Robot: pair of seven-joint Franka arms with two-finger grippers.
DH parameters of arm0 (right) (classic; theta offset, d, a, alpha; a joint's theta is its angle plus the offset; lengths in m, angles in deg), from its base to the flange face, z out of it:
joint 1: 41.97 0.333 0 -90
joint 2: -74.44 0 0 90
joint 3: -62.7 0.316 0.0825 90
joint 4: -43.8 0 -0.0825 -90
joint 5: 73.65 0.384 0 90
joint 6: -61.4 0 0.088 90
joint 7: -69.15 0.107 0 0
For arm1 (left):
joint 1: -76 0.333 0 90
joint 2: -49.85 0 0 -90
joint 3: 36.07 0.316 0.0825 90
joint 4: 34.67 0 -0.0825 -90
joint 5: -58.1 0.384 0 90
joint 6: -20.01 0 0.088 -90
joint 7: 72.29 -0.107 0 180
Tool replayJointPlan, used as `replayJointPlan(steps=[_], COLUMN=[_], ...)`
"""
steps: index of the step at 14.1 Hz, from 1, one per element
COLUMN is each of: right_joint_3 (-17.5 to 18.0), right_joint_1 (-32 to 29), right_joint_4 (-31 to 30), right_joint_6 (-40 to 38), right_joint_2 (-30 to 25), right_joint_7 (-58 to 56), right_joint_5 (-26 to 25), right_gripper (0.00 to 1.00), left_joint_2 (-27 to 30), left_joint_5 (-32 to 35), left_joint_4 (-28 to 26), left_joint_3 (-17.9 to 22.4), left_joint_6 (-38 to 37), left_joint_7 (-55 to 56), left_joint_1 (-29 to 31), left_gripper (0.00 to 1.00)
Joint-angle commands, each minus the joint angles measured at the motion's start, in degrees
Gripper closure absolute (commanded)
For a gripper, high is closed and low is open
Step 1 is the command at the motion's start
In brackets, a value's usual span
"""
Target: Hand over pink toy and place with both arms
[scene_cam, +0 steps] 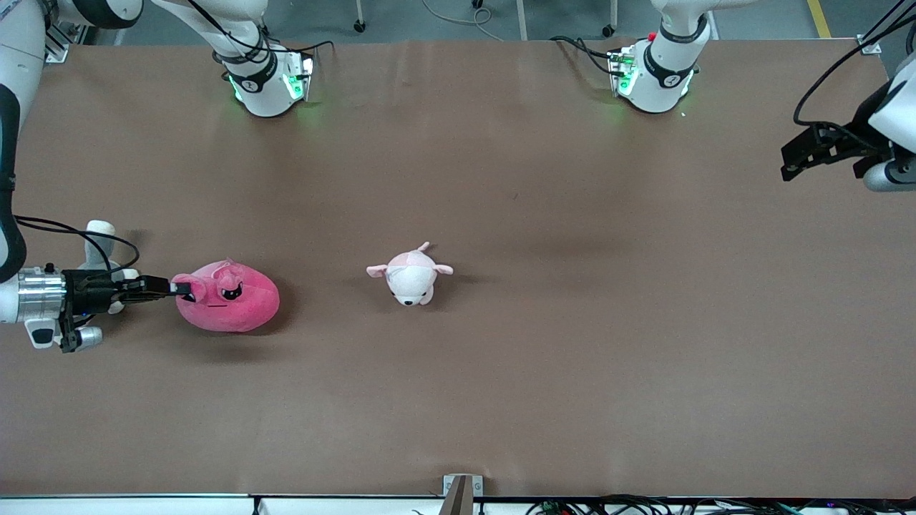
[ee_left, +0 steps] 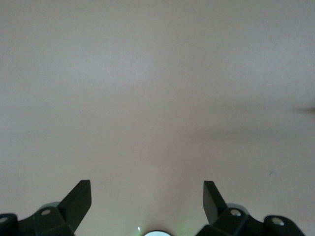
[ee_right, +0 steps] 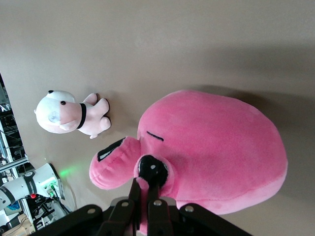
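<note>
The pink toy point(scene_cam: 236, 304) is a hot-pink blob plush held up over the brown table toward the right arm's end. My right gripper point(scene_cam: 180, 287) is shut on a fold of its plush beside a dark eye. In the right wrist view the pink toy point(ee_right: 216, 147) fills the middle, and the right gripper point(ee_right: 147, 183) pinches pink fabric between its fingers. My left gripper point(scene_cam: 793, 161) hangs open and empty over the left arm's end of the table. The left wrist view shows the left gripper point(ee_left: 147, 192) with fingers wide apart over bare table.
A small pale pink-and-white animal plush point(scene_cam: 409, 275) lies mid-table and also shows in the right wrist view point(ee_right: 69, 117). A grey-and-white plush point(scene_cam: 99, 237) lies partly hidden by the right arm's wrist. The arm bases point(scene_cam: 266, 82) stand along the table's top edge.
</note>
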Motion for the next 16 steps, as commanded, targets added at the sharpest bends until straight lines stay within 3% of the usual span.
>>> replayJointPlan(steps=[1, 3, 16], right_joint_3=[0.85, 0.85, 0.76], right_joint_1=[-1.44, -1.53, -1.88], right_joint_4=[1.57, 1.57, 1.3], right_joint_6=[-1.07, -0.9, -0.81], right_joint_2=[1.17, 1.79, 3.72], right_joint_7=[-0.95, -1.73, -4.47], right_joint_5=[1.15, 1.15, 2.82], right_gripper=[0.99, 0.99, 0.98], left_joint_2=[4.1, 4.9, 3.5], left_joint_5=[-0.86, -0.86, -2.71], left_joint_4=[-4.07, -5.38, -5.65], left_joint_3=[3.65, 7.7, 7.37], left_joint_6=[0.77, 0.86, 2.97], left_joint_7=[-0.89, -0.89, -0.89], left_joint_1=[-3.71, -7.76, -8.13], left_gripper=[0.0, 0.0, 0.0])
